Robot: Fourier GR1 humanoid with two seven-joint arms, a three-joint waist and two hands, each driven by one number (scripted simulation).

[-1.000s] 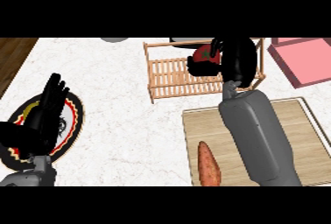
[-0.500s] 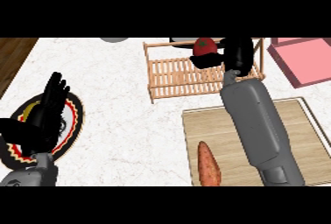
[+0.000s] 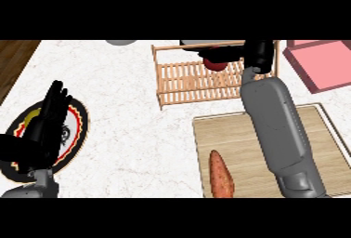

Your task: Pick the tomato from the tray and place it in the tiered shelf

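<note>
On the white marble counter (image 3: 130,116), the right hand (image 3: 255,52) has pushed farther over the tiered shelf (image 3: 195,83) than a second ago, fingers stretched out above the tomato (image 3: 215,64), now released onto the shelf. The left hand (image 3: 48,123) rests open.

Even, bright light falls from above on the white bench (image 3: 123,83); shadows are faint and soft, without glare or blur.
</note>
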